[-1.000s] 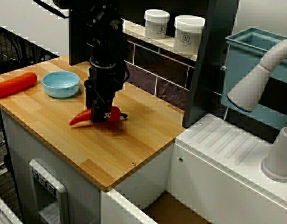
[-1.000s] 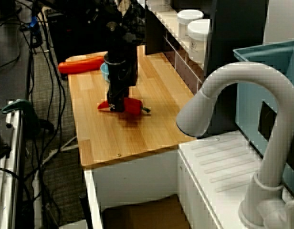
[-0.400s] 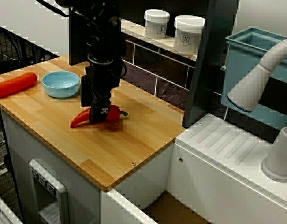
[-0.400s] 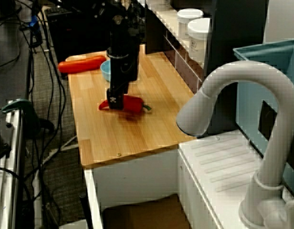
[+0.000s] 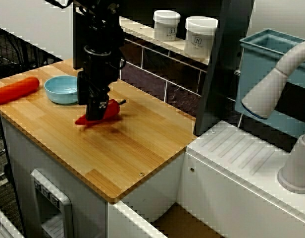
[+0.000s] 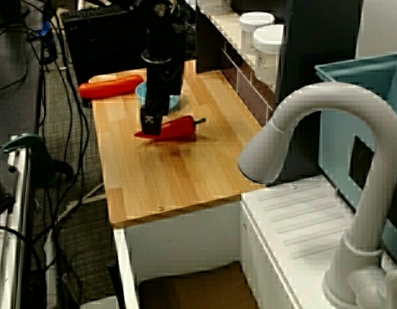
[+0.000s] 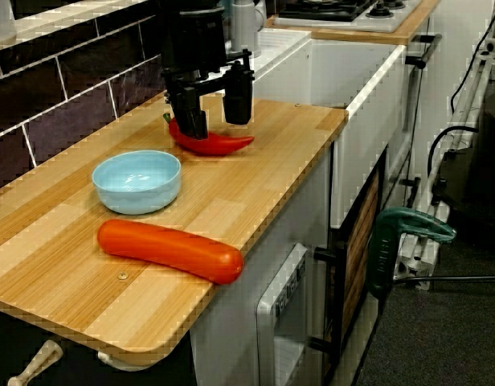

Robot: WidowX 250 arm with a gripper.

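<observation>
Tool (image 7: 214,121) is coming straight down from the black arm and is standing open over the red pepper (image 7: 215,145). The jaws are standing wide open, wider than the pepper body, with one of the fingers (image 7: 238,100) showing clear in the view from the carrot end and the other overlapping the stem end. In the view from the front corner and the view past the faucet, the pepper is lying on the desk (image 5: 123,153), with a shadow sitting under it. It is tilting, green stem end higher, pointed tip lower. The pepper is sitting just beside the blue bowl (image 7: 137,193), not touching it, on the bowl's side that is facing the white sink unit (image 5: 241,163). The bowl is standing upright on the desk. An orange carrot (image 7: 171,249) is lying flat on the opposite side of the bowl from the pepper, near the bowl but apart from it. Two white jars (image 5: 166,25) are standing on the tiled ledge behind, well apart from the bowl, past the pepper. A white faucet (image 6: 314,109) is curving up farther again from the bowl, over the sink unit.
</observation>
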